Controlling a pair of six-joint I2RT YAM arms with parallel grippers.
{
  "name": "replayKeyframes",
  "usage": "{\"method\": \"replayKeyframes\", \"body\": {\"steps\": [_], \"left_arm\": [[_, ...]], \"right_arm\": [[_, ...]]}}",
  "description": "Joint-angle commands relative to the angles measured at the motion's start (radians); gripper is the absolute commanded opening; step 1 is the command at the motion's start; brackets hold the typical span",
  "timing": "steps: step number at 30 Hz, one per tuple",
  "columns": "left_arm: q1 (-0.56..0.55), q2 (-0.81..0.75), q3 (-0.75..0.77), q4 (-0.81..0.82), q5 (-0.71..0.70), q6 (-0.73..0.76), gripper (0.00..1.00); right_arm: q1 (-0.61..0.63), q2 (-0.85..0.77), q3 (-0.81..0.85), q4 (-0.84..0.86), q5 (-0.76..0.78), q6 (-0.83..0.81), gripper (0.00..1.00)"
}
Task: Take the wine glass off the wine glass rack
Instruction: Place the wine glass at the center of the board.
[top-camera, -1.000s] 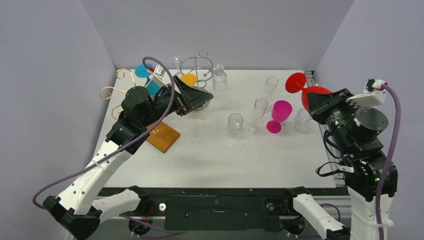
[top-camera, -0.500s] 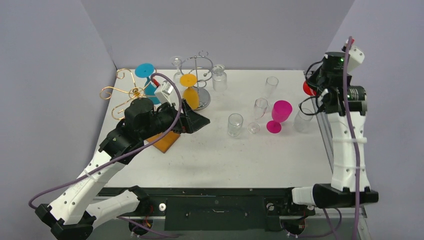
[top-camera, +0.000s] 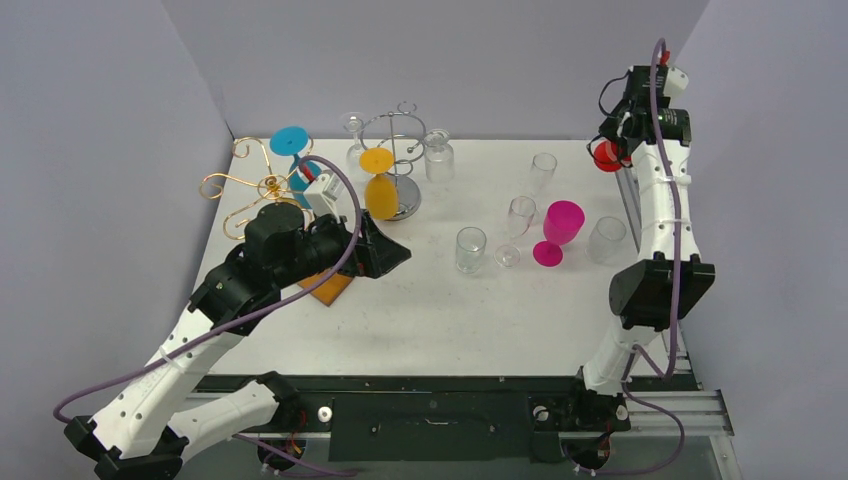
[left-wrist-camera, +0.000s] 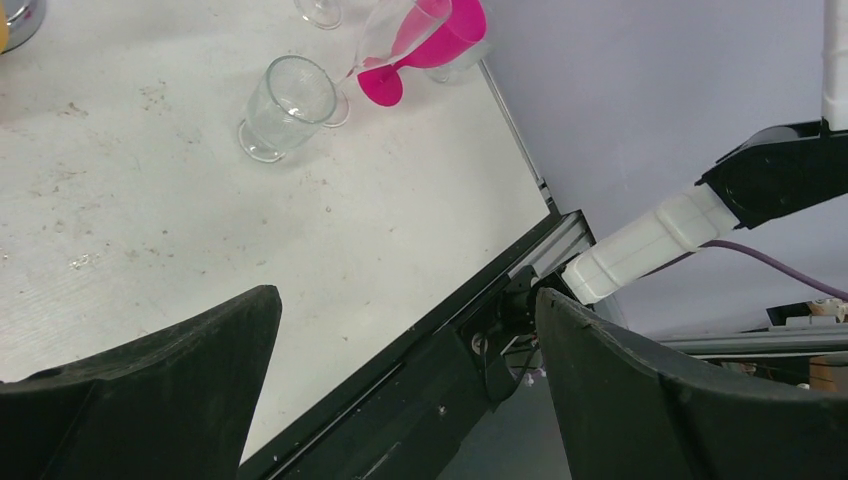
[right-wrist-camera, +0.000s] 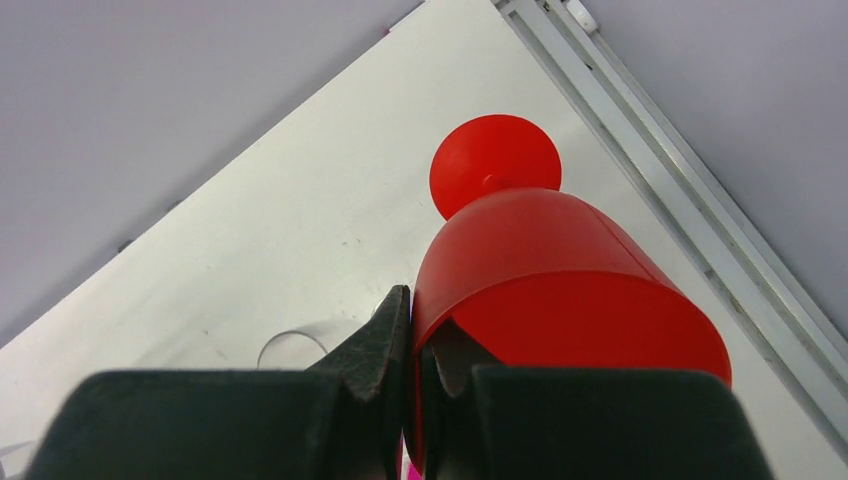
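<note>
- Red wine glass (right-wrist-camera: 560, 290): pinched at the rim of its bowl by the right gripper (right-wrist-camera: 412, 305), with one finger (right-wrist-camera: 385, 335) outside the wall and the other inside. Foot pointing away from the fingers. Held in the air over the far right edge of the table (top-camera: 450, 320), well apart from both racks.
- Right gripper: narrow, clamped on the thin red wall.
- Left gripper (left-wrist-camera: 405, 300): spread wide, nothing between the fingers. Over the left half of the table, pointing right.
- Silver rack (top-camera: 400, 125): far side of the table, left of centre. Orange glass (top-camera: 379, 192) hanging foot-up on its near side, one clear glass (top-camera: 353, 126) at its left, another clear glass (top-camera: 438, 158) at its right.
- Gold rack (top-camera: 245, 185): far left. Blue glass (top-camera: 292, 142) hanging on it foot-up.
- Wooden block (top-camera: 330, 283): near side of the gold rack, partly hidden by the left arm.
- Pink glass (top-camera: 556, 230): upright on the right half of the table.
- Clear stemmed glass (top-camera: 520, 215): just beside the pink glass, on its left.
- Short clear glass (top-camera: 470, 250): further left, standing apart.
- Two more clear glasses: one (top-camera: 605, 240) right of the pink glass, one (top-camera: 543, 168) beyond it on the far side.
</note>
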Motion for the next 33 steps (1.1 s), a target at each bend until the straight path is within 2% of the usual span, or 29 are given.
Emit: {"method": "replayKeyframes", "body": {"steps": [1,11,29,33], "left_arm": [[-0.005,-0.01,0.048,-0.012,-0.031,0.038,0.96],[-0.007,0.008,0.047,-0.002,-0.023,0.038,0.96],[-0.006,0.023,0.04,0.011,-0.024,0.032,0.96],[-0.006,0.028,0.039,0.015,-0.024,0.031,0.96]], "right_arm": [[-0.009,0.083,0.119,-0.008,-0.046,-0.038,0.0],[-0.01,0.25,0.118,-0.092,-0.103,-0.05,0.0],[-0.019,0.348,0.089,-0.168,-0.121,-0.075,0.0],[-0.019,0.352,0.086,-0.168,-0.119,-0.08,0.03]]}}
